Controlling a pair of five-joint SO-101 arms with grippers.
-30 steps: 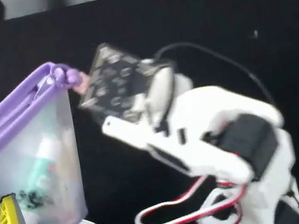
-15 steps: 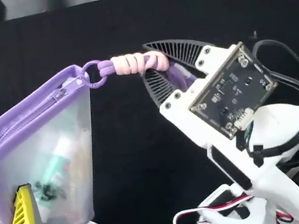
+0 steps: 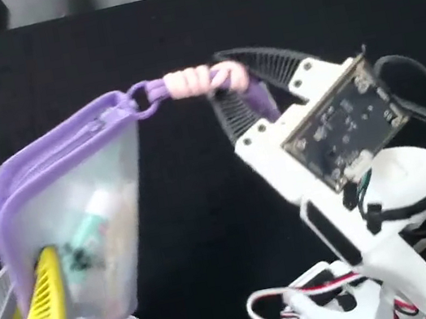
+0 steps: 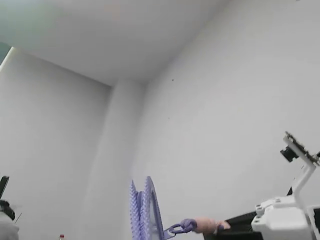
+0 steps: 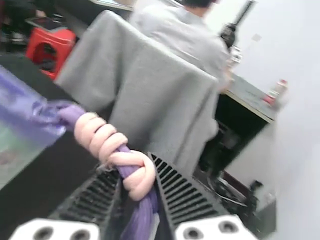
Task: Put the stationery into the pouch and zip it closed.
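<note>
High view: the pouch (image 3: 72, 201) – purple zip band, clear sides – hangs tilted above the black desk (image 3: 174, 34), on the left side of the scene. The stationery (image 3: 85, 227) shows through the clear wall as a teal-and-white item with something small and dark just beside it; finer detail cannot be made out.

Left pincer (image 3: 24, 284): its yellow finger lies flat against the clear face at the lower end of the pouch, a pale ribbed finger sits on the far side, and the two are closed with the pouch wall between them.

Right pincer (image 3: 221, 88): the black ribbed fingers are drawn together on the pull cord (image 3: 191, 83), a pink-and-purple braid. The cord runs nearly level from the fingers to a ring (image 3: 138, 98) at the upper corner of the pouch. The white arm carrying this pincer comes up from the lower right, with its circuit board facing the camera.

Right wrist view: the pincer (image 5: 135, 175) has the pink braid wedged between both ribbed fingers, the purple strand trailing out below the grip – no gap visible. The purple edge of the pouch (image 5: 20, 107) lies at the far end of the cord.

Left wrist view: the zip band of the pouch (image 4: 146, 212) is seen edge-on, with the pull cord (image 4: 197, 226) leading off it toward the other arm.
</note>
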